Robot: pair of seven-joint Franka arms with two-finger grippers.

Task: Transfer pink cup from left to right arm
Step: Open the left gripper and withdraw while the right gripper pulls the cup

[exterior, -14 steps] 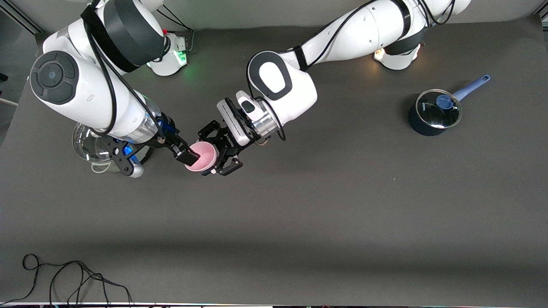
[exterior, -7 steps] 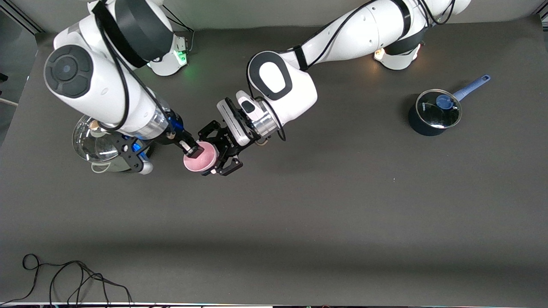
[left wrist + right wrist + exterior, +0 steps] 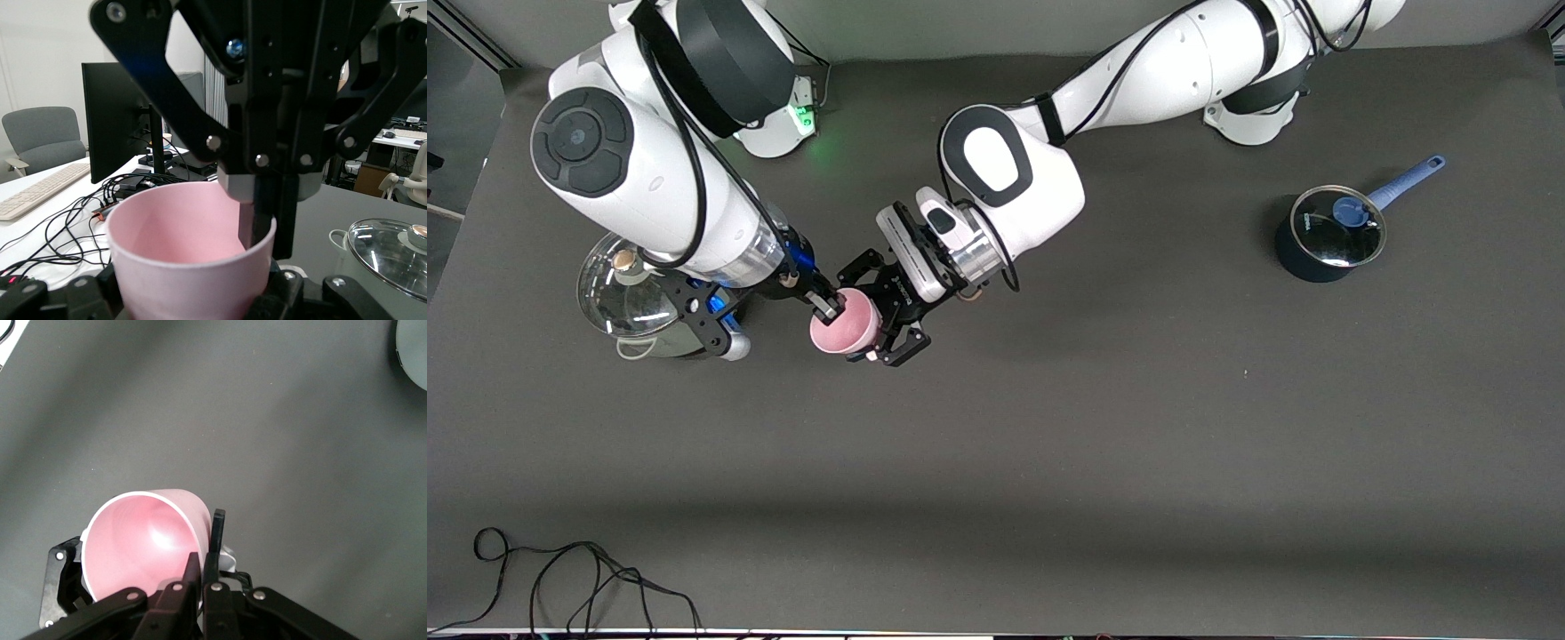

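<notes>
The pink cup (image 3: 847, 332) is held up over the table's middle, its mouth turned toward the right arm. My left gripper (image 3: 876, 316) is shut on its body, with black fingers on both sides of the cup (image 3: 180, 267). My right gripper (image 3: 827, 307) is shut on the rim. In the right wrist view one finger lies inside the cup (image 3: 137, 543) and the other outside, at my right gripper (image 3: 208, 555). The left wrist view shows those fingers (image 3: 263, 223) pinching the wall.
A glass-lidded pot (image 3: 624, 298) stands under the right arm at that arm's end of the table. A dark blue saucepan (image 3: 1325, 236) with a glass lid and blue handle stands at the left arm's end. A black cable (image 3: 560, 578) lies along the table's near edge.
My right gripper has moved onto the cup's rim and gone from open to shut on it. The left arm has kept still with the cup.
</notes>
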